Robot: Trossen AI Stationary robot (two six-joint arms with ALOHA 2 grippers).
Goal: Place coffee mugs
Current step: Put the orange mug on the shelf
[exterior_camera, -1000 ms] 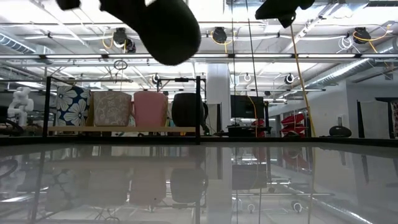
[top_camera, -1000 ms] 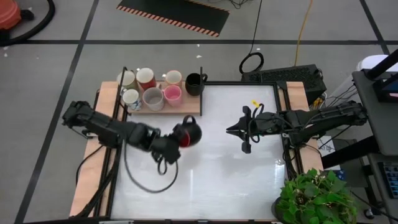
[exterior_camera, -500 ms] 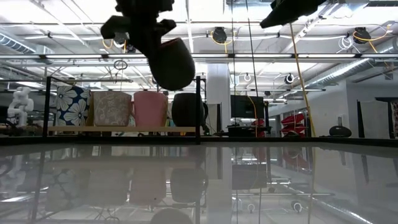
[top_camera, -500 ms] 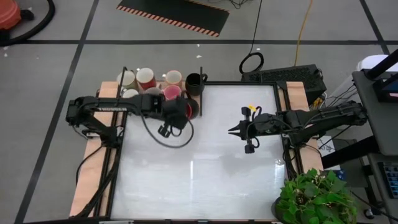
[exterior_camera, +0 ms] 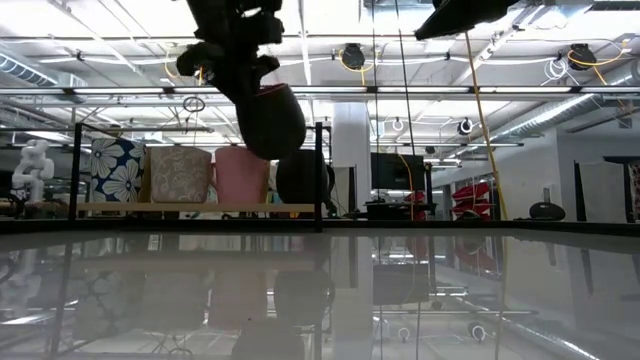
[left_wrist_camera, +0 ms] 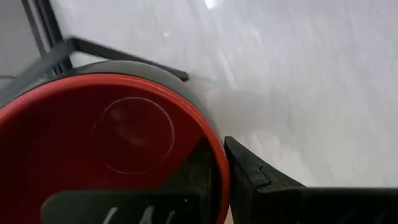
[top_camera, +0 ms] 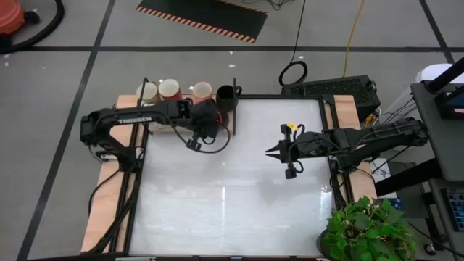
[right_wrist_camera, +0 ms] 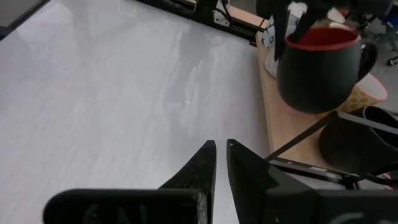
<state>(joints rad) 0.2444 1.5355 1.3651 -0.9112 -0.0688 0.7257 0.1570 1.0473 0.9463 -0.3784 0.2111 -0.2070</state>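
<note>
My left gripper [top_camera: 197,125] is shut on a black mug with a red inside [top_camera: 208,116], [exterior_camera: 272,120], over the wooden tray [top_camera: 174,129] at the table's far left. Other mugs stand on the tray: cream [top_camera: 147,92], red with a white inside [top_camera: 170,88], tan [top_camera: 202,91] and black [top_camera: 226,94]. The low view shows a flowered mug [exterior_camera: 117,168], a speckled one [exterior_camera: 180,175], a pink one [exterior_camera: 242,174] and the black one [exterior_camera: 300,178]. My arm hides the rest. My right gripper [top_camera: 274,152], [right_wrist_camera: 221,146] waits shut above the table's right half. My left gripper holds the black mug by its red rim [left_wrist_camera: 217,168], with one finger [left_wrist_camera: 124,208] inside the mug and the other [left_wrist_camera: 261,180] outside its wall. The fingers come from above, pointing down. The mug [right_wrist_camera: 320,62] hangs lifted clear above the tray, slightly tilted, its handle [right_wrist_camera: 371,56] free.
A thin black post [top_camera: 233,105] and a black frame edge the tray on its table side. The white tabletop [top_camera: 232,196] stretches between the arms. A potted plant [top_camera: 366,228] sits at the near right corner.
My left gripper has carried the black mug from above the table in front of the tray toward the far edge, to above the tray beside the standing mugs. The arm has swung round and now reaches in along the far edge. The mug has stayed in the hold and sunk a little.
</note>
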